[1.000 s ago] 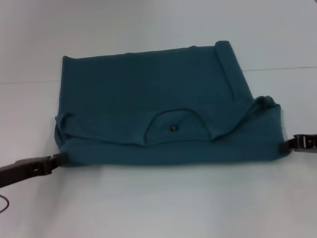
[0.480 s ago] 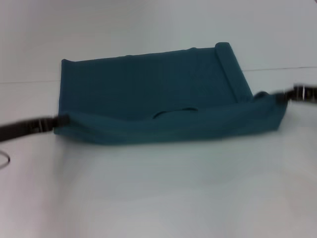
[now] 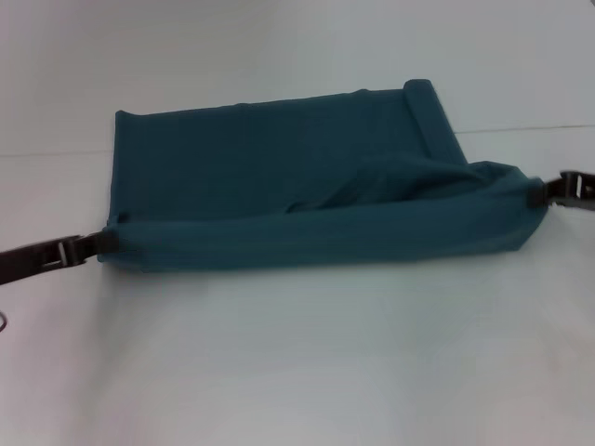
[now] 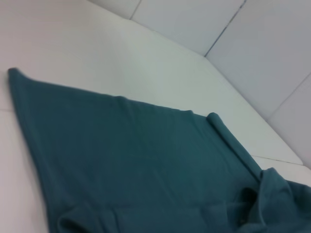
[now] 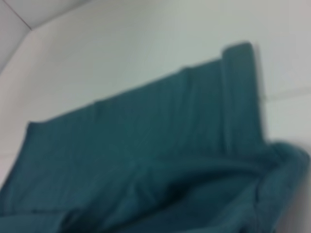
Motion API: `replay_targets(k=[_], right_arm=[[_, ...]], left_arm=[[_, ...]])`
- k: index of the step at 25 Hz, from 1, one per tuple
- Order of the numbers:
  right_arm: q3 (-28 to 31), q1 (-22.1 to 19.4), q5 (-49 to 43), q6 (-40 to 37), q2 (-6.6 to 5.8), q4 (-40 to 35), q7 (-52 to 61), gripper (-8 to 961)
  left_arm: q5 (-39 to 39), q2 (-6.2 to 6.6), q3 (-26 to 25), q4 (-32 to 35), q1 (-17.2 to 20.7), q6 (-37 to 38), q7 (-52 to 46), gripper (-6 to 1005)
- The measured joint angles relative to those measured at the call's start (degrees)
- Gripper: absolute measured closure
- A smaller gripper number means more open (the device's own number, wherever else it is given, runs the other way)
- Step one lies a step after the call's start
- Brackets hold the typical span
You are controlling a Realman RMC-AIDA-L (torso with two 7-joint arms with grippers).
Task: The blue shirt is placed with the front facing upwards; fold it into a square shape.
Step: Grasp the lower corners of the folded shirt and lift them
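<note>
1. head view: one blue shirt (image 3: 307, 186) lies across the middle of the white counter (image 3: 297, 362), already folded into a wide band. its near long edge is raised off the counter as a thick roll, stretched between the two arms. the left tool (image 3: 100, 243) is clenched on the near left corner of the cloth, and the right tool (image 3: 537, 195) is clenched on the near right corner. a loose hump of fabric rises just inside the right end, and a narrow folded strip runs along the far right side.

2. left wrist view: the same blue shirt (image 4: 146, 170) fills the lower part, flat over most of its spread, with bunched folds at the near edge and a rolled strip running toward a crumpled lump at one end. the pale counter (image 4: 121, 63) lies beyond it. this arm's own tool does not show here.

3. right wrist view: the shirt (image 5: 146, 160) again, with its raised edge sagging into a deep dark fold close to the camera. no tool shows.

4. risk, as a judgement: the right corner sits higher and farther back than the left, so the fold line may land skewed and spoil the square. the loose hump could be trapped under the folded layer as a wrinkle. either corner might slip out if the cloth is pulled too taut.

5. count: one shirt, two tools, one counter.
</note>
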Motion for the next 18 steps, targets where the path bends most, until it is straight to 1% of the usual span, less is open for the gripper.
replay_targets(k=[3, 7, 10, 13, 15, 17, 18], right_arm=[[0.2, -2.0, 0.7, -1.0, 0.17, -0.2, -0.3, 890], [0.3, -3.9, 2.1, -2.3, 0.31, -0.2, -0.9, 887], [0.0, -3.7, 2.2, -2.1, 0.36, 0.2, -1.2, 885], [0.1, -2.5, 2.2, -1.2, 0.45, 0.2, -1.3, 883], [0.5, -0.7, 2.5, 0.5, 0.04, 0.0, -1.0, 882], [0.7, 2.1, 2.7, 2.2, -1.46, 0.0, -0.1, 880], [0.6, 3.4, 2.6, 2.3, -2.30, 0.2, 0.4, 880]], left_arm=[[0.0, -0.36, -1.1, 2.0, 2.0, 2.4, -0.4, 972], [0.1, -0.60, -3.1, 2.6, 3.1, 5.5, -0.1, 972], [0.2, -0.57, -3.4, 2.3, 2.8, 5.4, 0.0, 972], [0.3, -0.40, -3.3, 2.0, 1.2, 4.5, 0.0, 972], [0.3, 0.23, -3.4, 2.0, -1.4, 3.1, -0.1, 972], [0.3, 1.77, -3.3, 1.1, -4.7, 1.6, -0.4, 972], [0.4, 2.93, -3.2, -0.3, -6.9, 0.9, -0.6, 972]])
